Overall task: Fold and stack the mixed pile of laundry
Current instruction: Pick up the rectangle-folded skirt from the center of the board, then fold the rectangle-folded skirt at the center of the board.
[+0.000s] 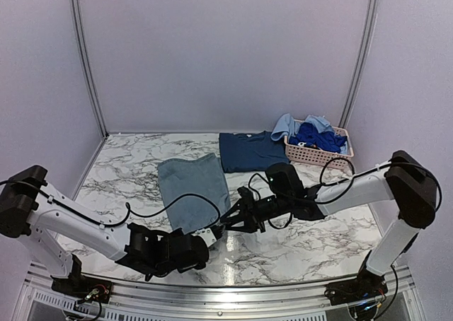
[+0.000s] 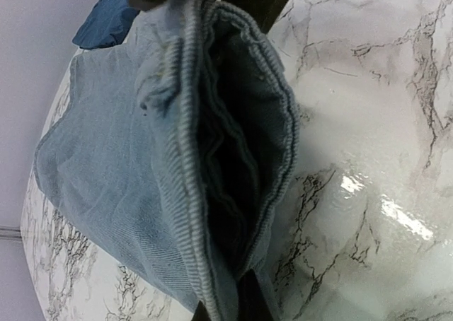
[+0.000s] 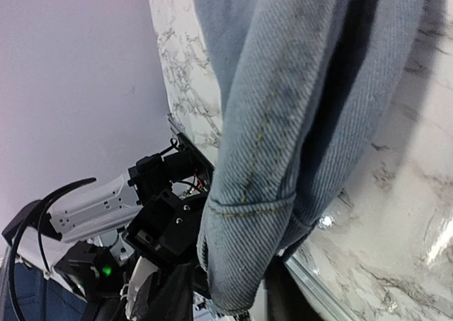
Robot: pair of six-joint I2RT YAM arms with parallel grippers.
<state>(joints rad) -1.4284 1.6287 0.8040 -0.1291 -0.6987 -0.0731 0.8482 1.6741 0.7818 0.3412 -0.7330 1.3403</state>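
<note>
We judge the job early: nothing is stacked yet. The denim (image 1: 191,187) lies spread on the bench (image 1: 304,229) with its near edge lifted. Our left hand (image 1: 210,234) is clamped on that edge. The right hand (image 1: 228,225) sits just beside it, denim draped across it — gripping or not, we cannot tell. The navy shirt (image 1: 251,151) lies flat beyond, perhaps folded. More blue garments (image 1: 315,133) wait heaped in the basket (image 1: 333,155).
</note>
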